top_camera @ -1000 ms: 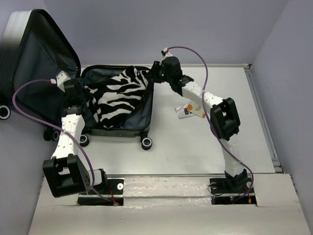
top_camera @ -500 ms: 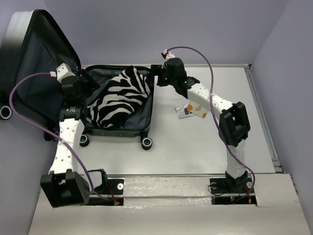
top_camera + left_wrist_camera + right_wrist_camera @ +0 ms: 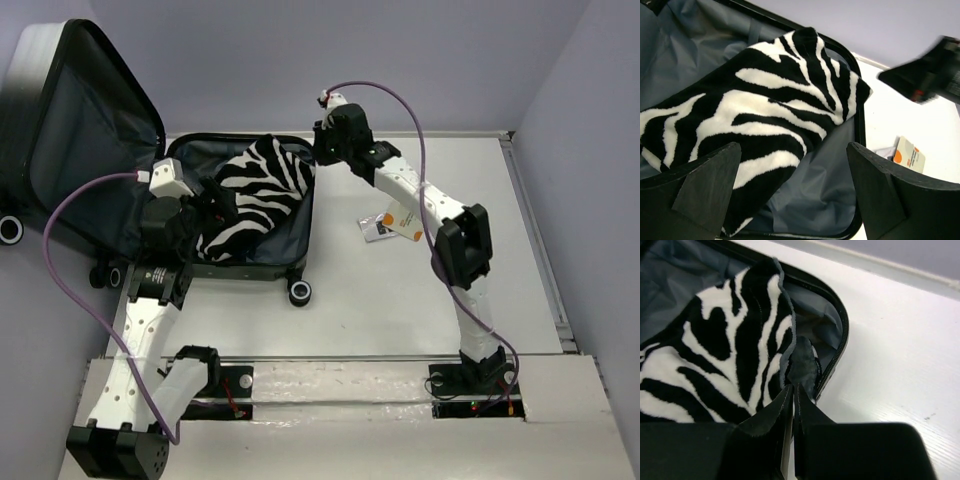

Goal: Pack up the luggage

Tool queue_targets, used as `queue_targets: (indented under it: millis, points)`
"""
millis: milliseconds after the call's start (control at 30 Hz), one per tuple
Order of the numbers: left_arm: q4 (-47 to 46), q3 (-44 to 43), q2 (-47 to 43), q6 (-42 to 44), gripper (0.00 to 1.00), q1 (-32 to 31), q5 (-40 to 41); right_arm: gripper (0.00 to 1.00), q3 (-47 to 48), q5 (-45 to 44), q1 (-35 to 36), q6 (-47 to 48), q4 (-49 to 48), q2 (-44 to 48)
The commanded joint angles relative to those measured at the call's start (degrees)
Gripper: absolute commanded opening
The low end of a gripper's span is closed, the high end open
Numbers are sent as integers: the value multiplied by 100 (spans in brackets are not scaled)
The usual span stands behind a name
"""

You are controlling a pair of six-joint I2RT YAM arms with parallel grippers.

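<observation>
The luggage [image 3: 245,268] lies open on the table, its lid [image 3: 80,120] standing up at the far left. A zebra-striped blanket [image 3: 255,185] is bunched inside on the dark grey lining [image 3: 825,190]. My left gripper [image 3: 210,205] hovers over the blanket's near left part, open wide, with nothing between its fingers [image 3: 705,185]. My right gripper [image 3: 320,158] is at the case's far right corner. In the right wrist view the right gripper [image 3: 794,388] is shut, its tips right at the blanket's folded grey corner [image 3: 804,362] beside the zipper rim [image 3: 837,357].
A small orange-and-white tag card [image 3: 390,225] lies on the white table [image 3: 420,300] right of the case. The case's black wheels [image 3: 299,291] stick out toward me. Purple walls close in the back and both sides. A raised edge runs along the table's right side.
Left gripper let go of the blanket, opened wide and swung right over the case. Right gripper shut at the blanket's corner. The blanket has settled lower into the case.
</observation>
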State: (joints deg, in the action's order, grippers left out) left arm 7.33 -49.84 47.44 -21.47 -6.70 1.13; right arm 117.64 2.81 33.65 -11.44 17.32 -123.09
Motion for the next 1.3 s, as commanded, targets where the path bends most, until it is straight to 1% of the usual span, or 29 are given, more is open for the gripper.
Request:
queue_targets:
  millis: [0,33,100,233,333,433,500,533,567,600,633,733,800,900,933,967,1000,1033,1100,1267]
  points:
    - [-109,299,-516,398,99,-33,-420,10,1092,88,186,107,746,-996]
    - [-109,404,-630,459,99,-33,-385,9,1242,88,264,98,799,-1320]
    - [-179,528,-692,495,99,-42,-324,9,1575,36,422,107,869,-1568]
    - [-320,669,-640,504,99,-33,-534,9,1955,-69,651,160,869,-2008]
    - [-294,651,-587,548,99,-33,-649,9,2087,-499,801,379,878,-2193]
    - [-285,687,-657,548,99,-33,-631,19,2140,-772,854,450,861,-2254]
    - [-259,695,-692,548,99,-33,-605,42,2262,-982,854,485,869,-2264]
    - [-250,704,-701,548,99,-33,-605,51,2289,-1141,854,485,861,-2211]
    - [-224,713,-701,557,99,-33,-596,64,2341,-1299,854,511,835,-2159]
    - [-206,713,-701,557,99,-33,-596,68,2377,-1588,854,590,817,-2045]
    - [-206,713,-710,557,99,-33,-596,71,2438,-1721,854,643,799,-1992]
    - [-206,713,-710,565,99,-33,-605,72,2737,-2047,854,853,764,-1816]
    - [-206,713,-719,565,99,-33,-613,68,2799,-2240,854,1073,746,-1588]
    - [-206,713,-710,565,99,-33,-649,51,2668,-2329,854,1276,711,-1192]
    - [-206,704,-701,557,99,-33,-666,41,2467,-2181,854,1224,702,-1087]
    - [-206,704,-692,557,99,-33,-675,26,2326,-2023,854,1171,642,-894]
    - [-206,696,-692,557,99,-33,-675,17,2072,-1543,854,1153,606,-823]
    - [-206,695,-692,557,99,-33,-684,9,1991,-1338,854,962,588,-787]
    - [-206,704,-710,557,99,-33,-684,7,1912,-855,854,679,579,-839]
    - [-197,722,-710,565,99,-33,-649,7,1929,-501,906,503,597,-1208]
